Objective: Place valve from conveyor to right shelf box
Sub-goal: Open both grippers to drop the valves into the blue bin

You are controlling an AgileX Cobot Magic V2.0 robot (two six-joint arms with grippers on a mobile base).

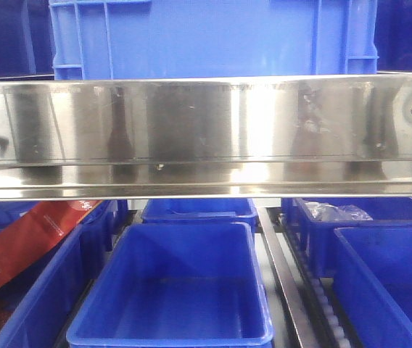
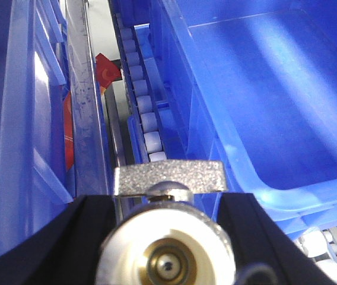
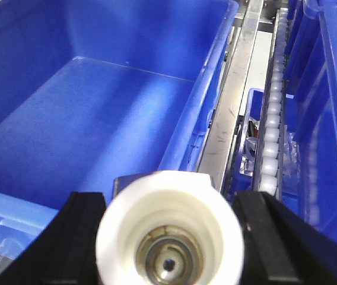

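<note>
My left gripper [image 2: 166,203] is shut on a valve [image 2: 168,249] with a white round end, a brass centre and a silver handle [image 2: 168,175]. It hangs over the gap beside an empty blue box [image 2: 245,172] on the right. My right gripper [image 3: 169,200] is shut on a second valve [image 3: 168,237] with a white threaded end. It hangs at the near rim of the same empty blue box [image 3: 85,119]. The conveyor is out of view. Neither gripper shows in the front view, which has an empty blue box [image 1: 184,228] in the middle and one [image 1: 387,283] at the right.
A steel shelf beam [image 1: 206,138] crosses the front view, with a blue crate [image 1: 213,36] above it. White roller rails [image 2: 145,119] [image 3: 270,148] and steel dividers run between the boxes. A red package [image 1: 25,246] lies in the left box. A plastic bag [image 1: 336,212] lies at the back right.
</note>
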